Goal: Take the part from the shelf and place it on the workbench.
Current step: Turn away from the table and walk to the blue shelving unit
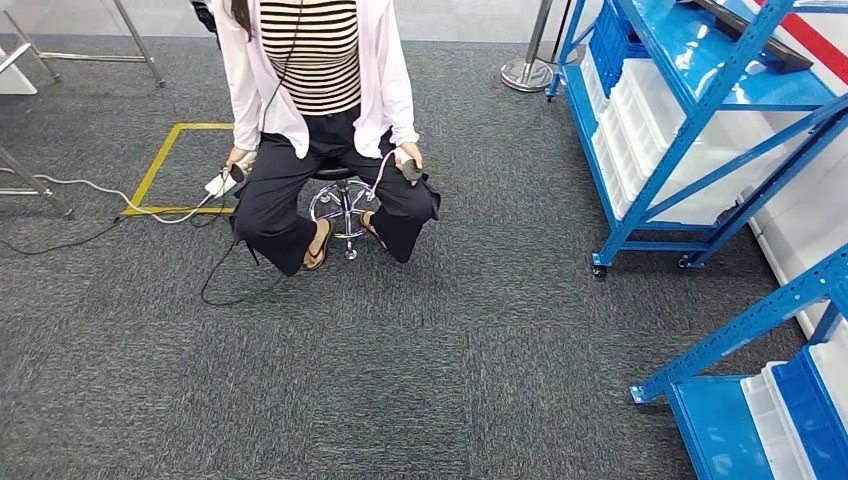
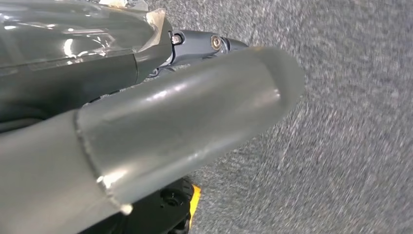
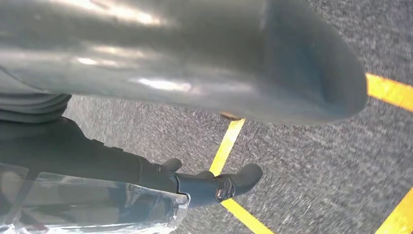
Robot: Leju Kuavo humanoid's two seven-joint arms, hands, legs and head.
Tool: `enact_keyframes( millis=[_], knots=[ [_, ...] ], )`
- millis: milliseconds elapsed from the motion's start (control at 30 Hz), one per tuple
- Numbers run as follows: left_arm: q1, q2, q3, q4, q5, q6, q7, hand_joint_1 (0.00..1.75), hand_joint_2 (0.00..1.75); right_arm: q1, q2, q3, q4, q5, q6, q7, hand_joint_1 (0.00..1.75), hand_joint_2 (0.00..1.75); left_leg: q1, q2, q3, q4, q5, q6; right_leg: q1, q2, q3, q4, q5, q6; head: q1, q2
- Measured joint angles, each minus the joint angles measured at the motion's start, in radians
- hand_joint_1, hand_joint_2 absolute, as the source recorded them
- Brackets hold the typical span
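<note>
In the head view a blue metal shelf (image 1: 716, 95) stands at the right, with white bins (image 1: 640, 120) and a blue bin (image 1: 608, 40) on its lower levels; I cannot tell which thing is the part. My left hand (image 2: 146, 117) hangs over grey carpet, its thick thumb apart from the dark fingers (image 2: 209, 43), nothing held. Also hanging over the carpet is my right hand (image 3: 170, 58), fingers (image 3: 219, 185) stretched out and away from the thumb, holding nothing.
A person (image 1: 320, 110) sits on a wheeled stool (image 1: 345, 205) ahead at centre left, a controller in each hand, cables trailing on the floor. A second blue shelf (image 1: 770, 400) with bins stands at the near right. Yellow floor tape (image 1: 165, 165) marks a square to the left of the person.
</note>
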Motion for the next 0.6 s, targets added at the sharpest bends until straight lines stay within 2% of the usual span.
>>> enact_keyframes(
  millis=[33,67,100,133,167,200,233,267,300,333,367,433,467,500,533,567,600],
  knots=[
    [0.000,0.000,0.000,0.000,0.000,0.000,0.000,0.00,0.00,0.001,0.000,0.000,0.000,0.000,0.000,0.000,0.00,0.00,-0.001,0.012,0.000,0.000,0.000,-0.001,-0.002,-0.003,-0.002,0.008,0.001,0.007,0.000,0.000],
    [0.000,0.000,0.000,0.000,-0.001,-0.001,0.000,0.00,0.00,0.002,0.000,0.000,0.000,0.001,0.000,0.001,0.00,0.00,-0.001,0.022,0.000,0.000,-0.001,-0.002,-0.005,-0.008,0.017,-0.024,0.018,0.016,0.000,0.000],
    [-0.001,0.000,0.000,0.000,-0.002,-0.002,0.000,0.00,0.00,0.003,0.000,0.000,0.000,0.001,0.000,0.001,0.00,0.00,-0.001,0.032,0.002,0.001,-0.003,-0.004,-0.007,-0.021,0.053,-0.089,0.042,0.024,0.000,0.000],
    [-0.001,0.001,0.000,0.000,-0.003,-0.004,0.000,0.00,0.00,0.002,0.000,0.000,0.000,0.001,0.000,0.001,0.00,0.00,-0.002,0.041,0.004,0.001,-0.005,-0.007,-0.009,-0.045,0.091,-0.161,0.065,0.029,0.001,0.000],
    [-0.001,0.001,0.000,0.000,-0.004,-0.005,0.000,0.00,0.00,0.001,0.000,0.000,0.000,0.002,0.000,0.001,0.00,0.00,-0.005,0.049,0.007,0.002,-0.008,-0.013,-0.008,-0.068,0.124,-0.220,0.085,0.029,0.001,0.000],
    [-0.001,0.002,0.000,0.000,-0.005,-0.007,-0.001,0.00,0.00,-0.001,0.000,0.000,0.000,0.002,0.000,0.001,0.00,0.00,-0.007,0.058,0.011,0.004,-0.012,-0.020,-0.007,-0.085,0.142,-0.256,0.098,0.025,0.000,0.000],
    [-0.001,0.002,0.000,0.000,-0.006,-0.008,-0.001,0.00,0.00,-0.002,0.000,0.000,0.000,0.002,0.000,0.001,0.00,0.00,-0.009,0.066,0.015,0.004,-0.015,-0.026,-0.004,-0.092,0.146,-0.267,0.103,0.018,0.000,0.000],
    [-0.002,0.002,0.000,0.000,-0.007,-0.009,-0.001,0.00,0.00,-0.002,0.000,0.000,0.000,0.002,0.000,0.001,0.00,0.00,-0.009,0.075,0.018,0.003,-0.018,-0.033,0.000,-0.084,0.144,-0.268,0.106,0.011,-0.001,0.000],
    [-0.004,0.002,0.000,0.000,-0.007,-0.011,-0.002,0.00,0.00,-0.001,0.000,0.000,0.000,0.002,0.000,0.001,0.00,0.00,-0.005,0.079,0.021,0.004,-0.021,-0.039,-0.003,-0.072,0.144,-0.270,0.109,0.002,-0.001,0.000],
    [-0.004,0.002,0.000,0.000,-0.008,-0.012,-0.002,0.00,0.00,0.000,0.000,0.000,0.000,0.002,0.000,0.001,0.00,0.00,-0.002,0.072,0.021,0.012,-0.030,-0.045,-0.005,-0.062,0.147,-0.272,0.111,-0.004,-0.002,0.000],
    [-0.004,0.002,0.000,0.000,-0.008,-0.014,-0.002,0.00,0.00,0.000,0.000,0.000,0.000,0.002,0.000,0.001,0.00,0.00,0.002,0.054,0.012,0.037,-0.050,-0.050,-0.008,-0.052,0.150,-0.274,0.115,-0.013,-0.003,0.000],
    [-0.003,0.002,0.000,0.000,-0.008,-0.017,-0.002,0.00,0.00,0.000,-0.001,0.000,0.000,0.002,0.000,0.001,0.00,0.00,0.006,0.006,-0.036,0.148,-0.117,-0.054,-0.009,-0.032,0.151,-0.276,0.119,-0.026,-0.005,0.000],
    [-0.001,0.002,-0.001,0.001,-0.009,-0.017,-0.002,0.00,0.00,-0.001,-0.001,0.000,0.000,0.002,0.000,0.001,0.00,0.00,0.006,-0.009,-0.069,0.218,-0.151,-0.055,-0.006,-0.022,0.150,-0.276,0.119,-0.031,-0.005,0.000],
    [0.000,0.002,-0.001,0.001,-0.009,-0.017,-0.002,0.00,0.00,0.000,-0.001,0.000,0.000,0.002,0.000,0.001,0.00,0.00,0.007,-0.016,-0.097,0.273,-0.169,-0.056,-0.004,-0.010,0.150,-0.275,0.119,-0.032,-0.005,0.000],
    [0.000,0.002,-0.001,0.001,-0.009,-0.017,-0.002,0.00,0.00,0.000,-0.001,0.000,0.000,0.002,0.000,0.001,0.00,0.00,0.007,-0.019,-0.112,0.298,-0.168,-0.056,-0.002,0.002,0.150,-0.275,0.119,-0.033,-0.005,0.000],
    [0.000,0.003,0.000,0.001,-0.009,-0.017,-0.002,0.00,0.00,0.001,-0.001,0.000,0.000,0.002,0.000,0.001,0.00,0.00,0.008,-0.021,-0.109,0.284,-0.146,-0.056,-0.002,0.015,0.152,-0.274,0.119,-0.033,-0.005,0.000],
    [0.000,0.003,0.000,0.001,-0.009,-0.017,-0.002,0.00,0.00,0.002,-0.001,0.000,0.000,0.002,0.000,0.001,0.00,0.00,0.011,-0.024,-0.090,0.236,-0.110,-0.056,-0.002,0.027,0.154,-0.274,0.119,-0.032,-0.005,0.000]
  ],
)
